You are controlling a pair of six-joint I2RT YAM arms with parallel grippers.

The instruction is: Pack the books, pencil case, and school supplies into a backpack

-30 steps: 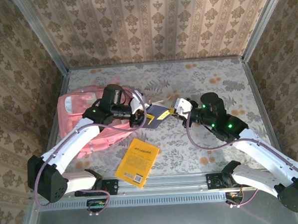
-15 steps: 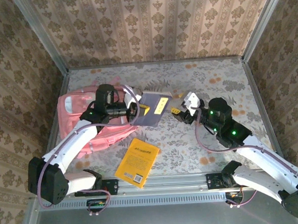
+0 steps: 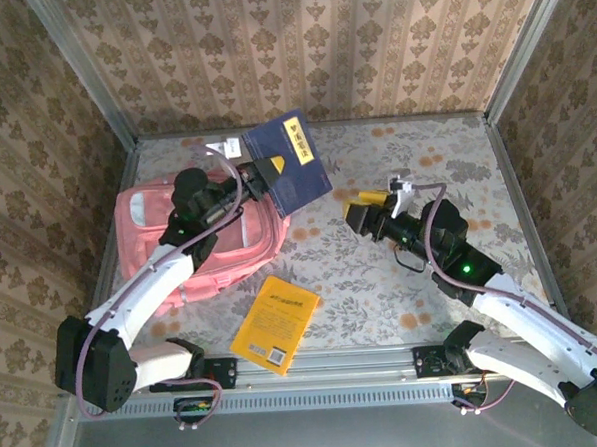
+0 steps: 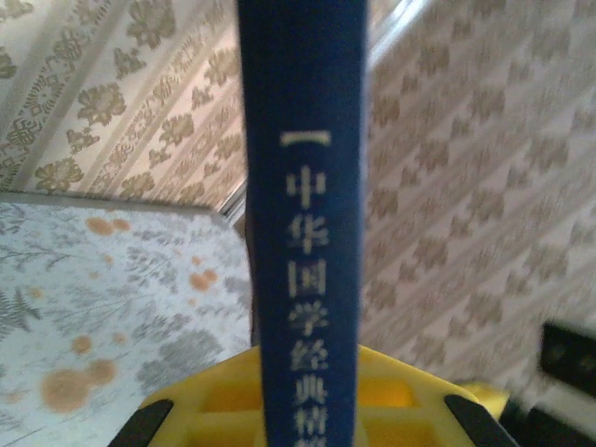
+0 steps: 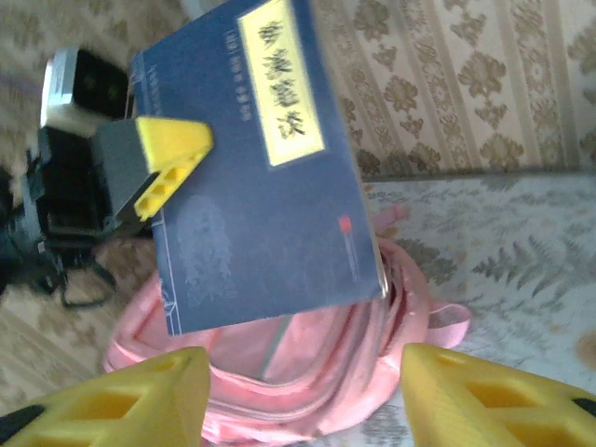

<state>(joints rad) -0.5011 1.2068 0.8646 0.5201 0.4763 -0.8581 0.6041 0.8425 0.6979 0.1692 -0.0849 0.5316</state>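
Navy book [image 3: 293,164], pinched by left gripper [image 3: 269,169]

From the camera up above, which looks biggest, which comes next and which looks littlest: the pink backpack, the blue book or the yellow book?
1. pink backpack, clearly the biggest.
2 and 3. blue book and yellow book look about alike. The blue one is held up nearer the camera, so I won't rank them.
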